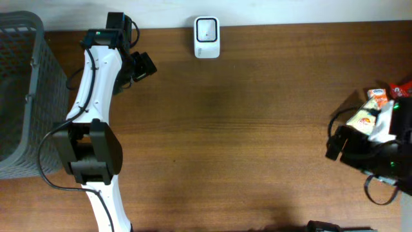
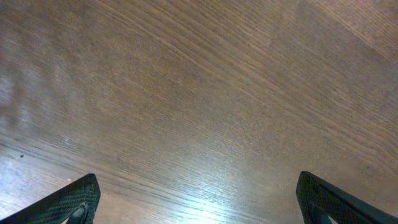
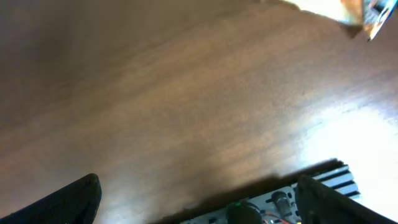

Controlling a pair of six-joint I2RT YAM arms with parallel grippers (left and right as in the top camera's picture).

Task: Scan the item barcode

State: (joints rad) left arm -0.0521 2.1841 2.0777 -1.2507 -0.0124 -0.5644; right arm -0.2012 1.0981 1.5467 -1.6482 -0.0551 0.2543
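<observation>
White scanner [image 1: 206,37] at far edge of table [image 1: 244,129], about midway along. Pile of snack packets [image 1: 373,111] at right edge, partly hidden by right arm. Grey basket [image 1: 26,96] at left edge. Left gripper [image 1: 143,65] near far-left corner, fingers [image 2: 74,200] spread wide, nothing between, bare wood below. Right gripper [image 1: 336,143] at right edge, just beside snack packets, likewise spread wide, empty.

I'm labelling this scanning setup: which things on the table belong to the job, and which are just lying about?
For the job:
white scanner
snack packets at the right edge

Lying about, as far as I can judge:
grey basket at the left
</observation>
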